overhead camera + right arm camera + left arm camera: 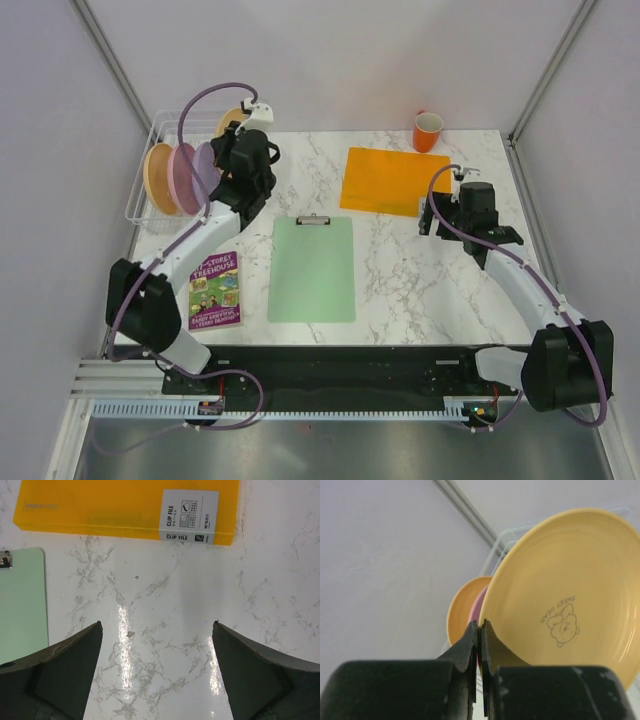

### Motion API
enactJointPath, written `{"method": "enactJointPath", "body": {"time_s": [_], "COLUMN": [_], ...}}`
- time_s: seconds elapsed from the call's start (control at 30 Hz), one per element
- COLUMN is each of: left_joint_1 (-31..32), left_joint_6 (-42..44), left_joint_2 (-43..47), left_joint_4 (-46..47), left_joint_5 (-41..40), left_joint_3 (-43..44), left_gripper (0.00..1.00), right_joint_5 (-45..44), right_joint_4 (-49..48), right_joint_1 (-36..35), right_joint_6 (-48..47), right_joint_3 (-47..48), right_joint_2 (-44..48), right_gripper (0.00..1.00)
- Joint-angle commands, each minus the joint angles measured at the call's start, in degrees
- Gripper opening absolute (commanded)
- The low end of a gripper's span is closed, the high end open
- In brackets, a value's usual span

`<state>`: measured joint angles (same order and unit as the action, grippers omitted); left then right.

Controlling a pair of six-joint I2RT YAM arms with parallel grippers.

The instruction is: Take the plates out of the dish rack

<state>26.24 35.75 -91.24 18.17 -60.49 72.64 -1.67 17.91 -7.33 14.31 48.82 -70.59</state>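
The white wire dish rack [138,205] stands at the table's far left. An orange plate [159,178], a pink plate [183,177] and a lilac plate [205,167] stand on edge in it. My left gripper [237,132] is at the rack's far end, shut on the rim of a yellow plate [230,119]. In the left wrist view my gripper [480,623] pinches that plate [570,570], which has a bear drawing. The orange plate [461,607] and a sliver of the pink one [478,605] show behind. My right gripper [468,226] [157,625] is open and empty above the marble.
A green clipboard [313,268] lies mid-table, and a purple book [214,290] lies near the left arm. An orange clip file [385,180] lies at the far right centre, also in the right wrist view [100,505]. An orange mug [428,131] stands behind it.
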Motion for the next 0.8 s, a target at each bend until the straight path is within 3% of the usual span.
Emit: {"method": "enactJointPath", "body": {"time_s": [0.0,0.2,0.37,0.5,0.77], "left_joint_1": [1.71,2.85,2.85,3.46,6.28], "left_joint_6": [-22.44,-39.33,-52.67,-60.78,-67.29], "left_joint_2": [9.05,16.53,19.79,18.47,18.12], "left_joint_4": [-25.34,-39.42,-40.23,-37.61,-31.28], "left_joint_5": [10.60,25.29,41.48,53.08,57.85], "left_joint_3": [7.24,6.29,0.15,-3.64,-7.60], "left_gripper": [0.02,0.02,0.02,0.02,0.02], "right_joint_5": [4.83,13.70,23.89,26.89,26.20], "right_joint_4": [-0.51,-0.60,-4.80,-9.64,-15.35], "right_joint_1": [0.21,0.13,-0.49,-2.16,-9.53], "right_joint_6": [0.63,4.67,10.12,15.57,20.93], "right_joint_3": [3.74,6.37,6.91,5.06,1.37], "right_joint_2": [4.31,7.48,9.76,11.79,10.48], "right_gripper": [0.98,0.98,0.98,0.98,0.96]}}
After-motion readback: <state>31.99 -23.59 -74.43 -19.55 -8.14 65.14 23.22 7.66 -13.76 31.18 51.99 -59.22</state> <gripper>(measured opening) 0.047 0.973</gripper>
